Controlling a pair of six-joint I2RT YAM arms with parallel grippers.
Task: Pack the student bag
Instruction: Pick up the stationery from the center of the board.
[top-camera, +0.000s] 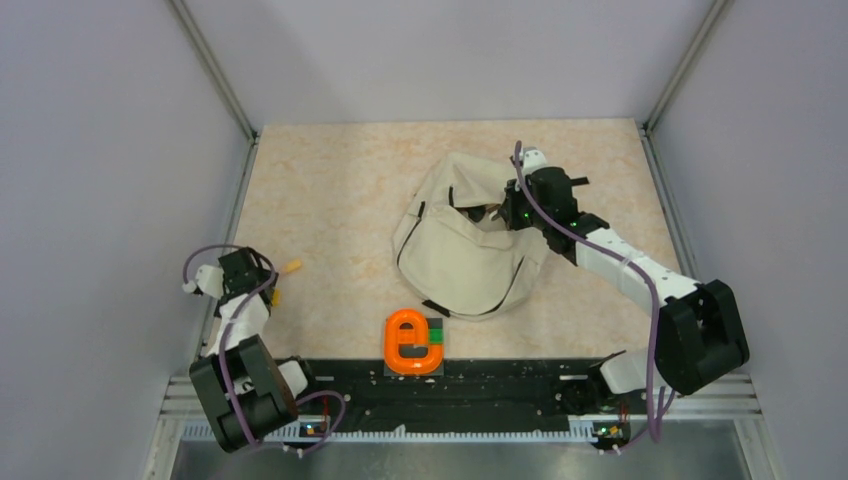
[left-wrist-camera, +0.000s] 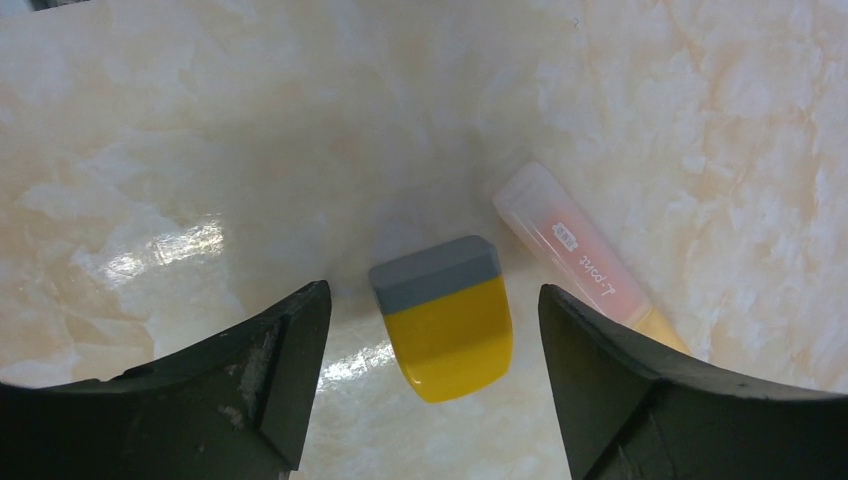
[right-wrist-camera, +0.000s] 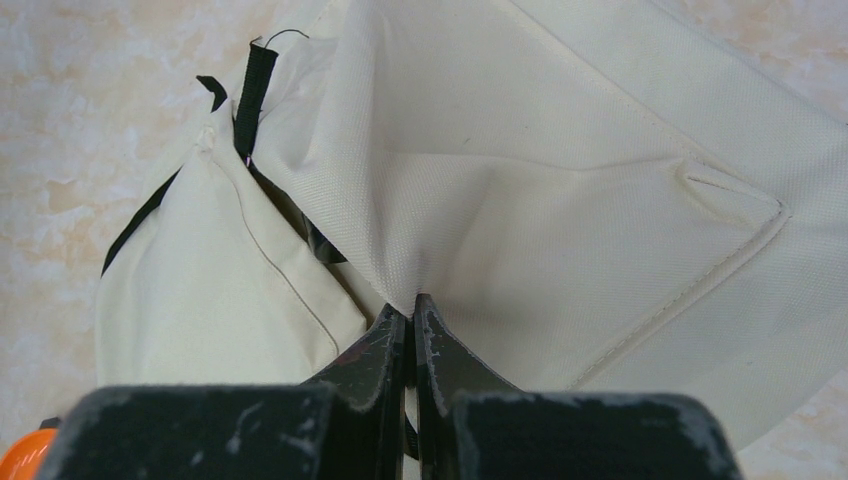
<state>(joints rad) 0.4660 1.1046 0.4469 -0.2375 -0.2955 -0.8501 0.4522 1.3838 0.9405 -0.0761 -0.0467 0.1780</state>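
Marbled beige tabletop (top-camera: 330, 180) bears the student bag (top-camera: 455, 262) between plain grey walls (top-camera: 100, 150).

black-and-white jointed arms (top-camera: 625, 265) | purple cables (top-camera: 652, 300) looped along links | small green lights (top-camera: 524, 213) at wrist and bases | scuffed matte-black wedge-shaped fingers (left-wrist-camera: 270, 370)

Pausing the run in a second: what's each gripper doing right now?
Left gripper: open, straddling the eraser, not touching it.
Right gripper: closed on the bag fabric.
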